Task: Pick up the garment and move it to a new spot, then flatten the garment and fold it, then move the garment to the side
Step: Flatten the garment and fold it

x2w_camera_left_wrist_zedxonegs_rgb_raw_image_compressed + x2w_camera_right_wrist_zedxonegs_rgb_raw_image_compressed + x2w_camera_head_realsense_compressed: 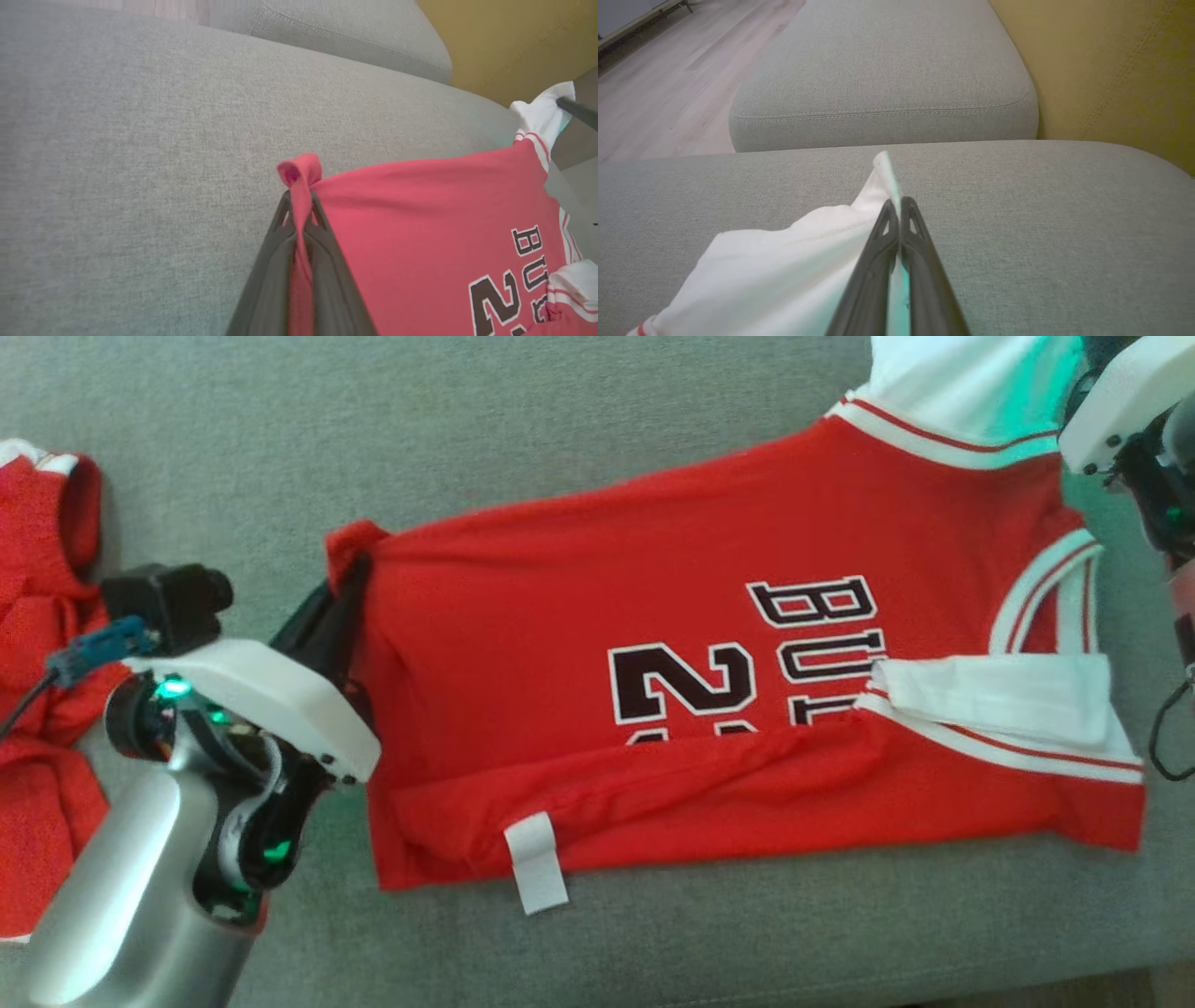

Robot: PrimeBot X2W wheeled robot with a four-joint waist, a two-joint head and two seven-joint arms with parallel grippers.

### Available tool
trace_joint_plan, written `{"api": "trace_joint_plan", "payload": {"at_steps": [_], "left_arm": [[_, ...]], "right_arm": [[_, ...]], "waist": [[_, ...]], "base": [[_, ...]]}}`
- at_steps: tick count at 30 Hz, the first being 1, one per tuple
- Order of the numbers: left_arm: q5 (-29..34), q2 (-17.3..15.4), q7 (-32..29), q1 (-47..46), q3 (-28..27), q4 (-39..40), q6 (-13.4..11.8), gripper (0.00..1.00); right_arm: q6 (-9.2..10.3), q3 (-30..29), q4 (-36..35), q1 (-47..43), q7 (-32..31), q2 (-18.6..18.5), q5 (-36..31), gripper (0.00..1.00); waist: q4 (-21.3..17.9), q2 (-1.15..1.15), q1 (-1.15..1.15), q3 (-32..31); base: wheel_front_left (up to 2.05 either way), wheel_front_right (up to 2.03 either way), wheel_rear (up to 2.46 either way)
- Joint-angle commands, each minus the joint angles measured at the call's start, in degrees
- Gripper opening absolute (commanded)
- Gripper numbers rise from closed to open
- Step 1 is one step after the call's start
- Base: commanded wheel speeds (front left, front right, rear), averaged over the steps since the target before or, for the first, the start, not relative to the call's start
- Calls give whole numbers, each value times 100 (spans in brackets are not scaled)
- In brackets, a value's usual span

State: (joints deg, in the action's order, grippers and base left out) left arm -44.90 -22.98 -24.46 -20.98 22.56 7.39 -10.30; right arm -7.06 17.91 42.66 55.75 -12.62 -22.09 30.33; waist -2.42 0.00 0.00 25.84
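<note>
The red jersey lies on the grey sofa. My left claw pinches its corner at nine o'clock. My right claw pinches its white cloth at one o'clock, seen close from my wrist.

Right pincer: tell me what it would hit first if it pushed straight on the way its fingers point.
The right pincer, shut on the jersey, would probably meet the grey seat cushion just past its tips; the neighbouring cushion lies beyond. Depth is unclear.
</note>
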Motion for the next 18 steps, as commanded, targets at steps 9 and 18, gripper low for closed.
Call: {"api": "trace_joint_plan", "payload": {"at_steps": [9, 18], "left_arm": [[-129, -25, 309, 163, -391, 265, -80, 0], [-122, 148, 927, 986, -369, 733, -52, 0]], "right_arm": [[-43, 213, -972, -654, 165, -91, 381, 0], [-43, 68, -2490, -2337, 78, -354, 712, 0]], "waist": [[-267, 0, 0, -223], [-473, 0, 0, -482]], "base": [[0, 0, 0], [0, 0, 0]]}}
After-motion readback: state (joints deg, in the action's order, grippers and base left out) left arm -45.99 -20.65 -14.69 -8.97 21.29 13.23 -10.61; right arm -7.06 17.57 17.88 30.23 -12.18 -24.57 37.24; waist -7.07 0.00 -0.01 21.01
